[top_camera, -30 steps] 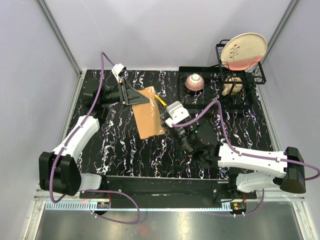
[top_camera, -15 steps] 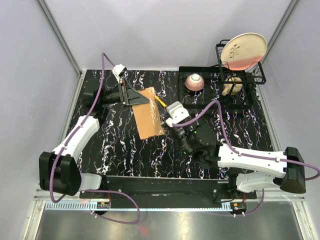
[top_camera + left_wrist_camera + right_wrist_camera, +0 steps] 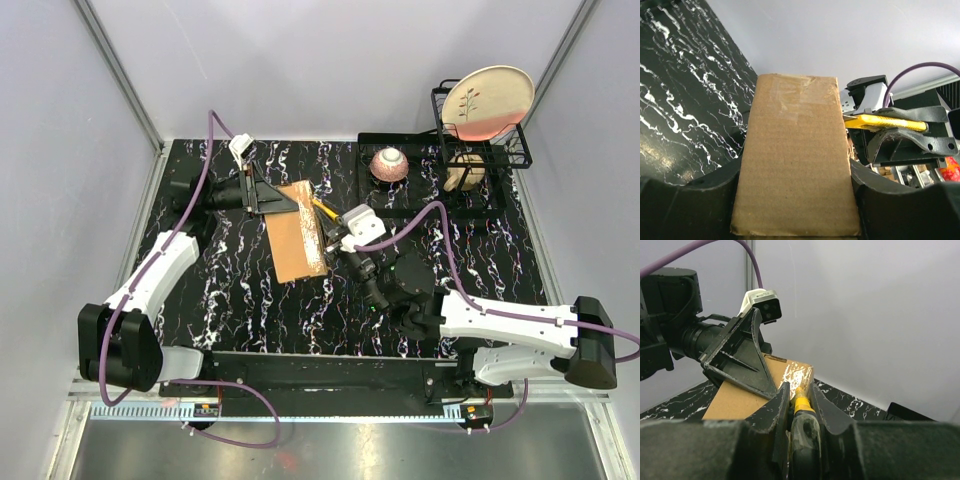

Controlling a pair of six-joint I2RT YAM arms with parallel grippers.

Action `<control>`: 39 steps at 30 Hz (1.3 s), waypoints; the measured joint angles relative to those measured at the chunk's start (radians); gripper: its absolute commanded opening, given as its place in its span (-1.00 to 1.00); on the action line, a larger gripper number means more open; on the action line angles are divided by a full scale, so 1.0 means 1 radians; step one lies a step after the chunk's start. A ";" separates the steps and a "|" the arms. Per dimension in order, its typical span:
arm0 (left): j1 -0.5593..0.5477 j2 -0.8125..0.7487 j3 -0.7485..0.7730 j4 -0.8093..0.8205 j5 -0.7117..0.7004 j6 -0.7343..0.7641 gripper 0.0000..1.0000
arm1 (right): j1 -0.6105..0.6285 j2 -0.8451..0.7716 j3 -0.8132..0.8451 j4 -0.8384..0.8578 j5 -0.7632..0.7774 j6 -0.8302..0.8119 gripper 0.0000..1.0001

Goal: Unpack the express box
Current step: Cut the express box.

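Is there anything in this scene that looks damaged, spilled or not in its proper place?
Nothing is spilled or damaged. Only the express box sits askew to the table edges, gripped by the left gripper, while the right gripper holds a yellow knife beside its taped end. That fits unpacking.

Top external camera: fixed high behind both arm bases, angled down and forward, covering the whole table (image 3: pixel 230 290); left wrist camera: close range, sighting along the express box (image 3: pixel 795 160) between its own fingers toward the right gripper (image 3: pixel 335 230); right wrist camera: close and low, facing back toward the left gripper (image 3: pixel 275 197); all three views share the express box and the yellow knife (image 3: pixel 801 399).
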 measured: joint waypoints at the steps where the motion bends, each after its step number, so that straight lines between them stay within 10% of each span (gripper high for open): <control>1: 0.002 0.000 0.001 -0.016 -0.001 0.011 -1.00 | 0.000 0.000 -0.003 -0.004 0.005 0.008 -1.00; 13: 0.021 -0.002 0.137 -0.464 -0.104 0.315 -1.00 | 0.013 0.035 -0.010 -0.044 0.056 0.045 -1.00; 39: 0.053 -0.007 0.182 -0.586 -0.194 0.372 -1.00 | 0.048 0.053 -0.019 -0.079 0.106 0.063 -1.00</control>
